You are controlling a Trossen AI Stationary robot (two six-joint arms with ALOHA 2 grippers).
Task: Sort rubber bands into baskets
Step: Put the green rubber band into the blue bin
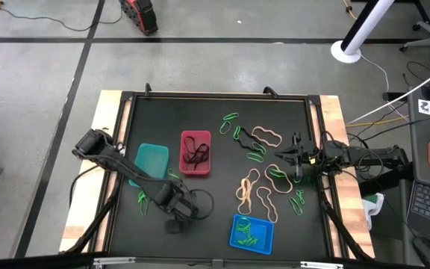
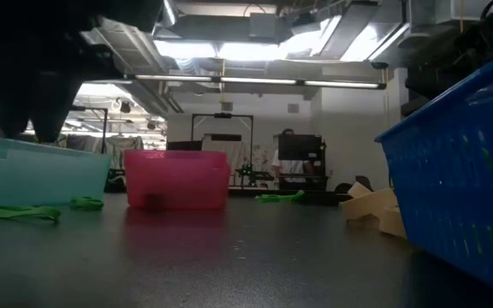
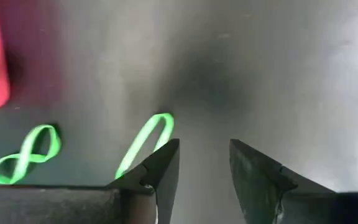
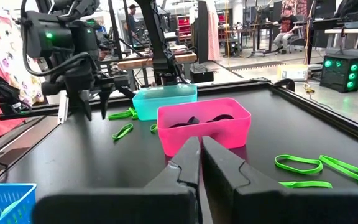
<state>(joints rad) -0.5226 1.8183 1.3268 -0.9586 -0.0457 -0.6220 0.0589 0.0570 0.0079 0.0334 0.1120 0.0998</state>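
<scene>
Three baskets stand on the black mat: teal (image 1: 150, 163), red (image 1: 195, 153) with black rubber bands (image 4: 194, 121) inside, and blue (image 1: 251, 233) with green bands inside. Green bands (image 1: 237, 134) and tan bands (image 1: 266, 136) lie loose on the mat's right half. My left gripper (image 3: 204, 155) is open and points down above the mat near the blue basket's left; two green bands (image 3: 145, 140) lie just beside its fingers, and I see no touch. It also shows in the high view (image 1: 175, 223). My right gripper (image 4: 201, 149) is shut with nothing visible between its fingers, level above the loose bands (image 1: 278, 156).
More green bands lie near the teal basket (image 2: 24, 211) and at the right (image 1: 298, 200). A raised frame (image 1: 215, 96) borders the mat. Bare mat lies between the red and blue baskets. Cables trail off the table's right side.
</scene>
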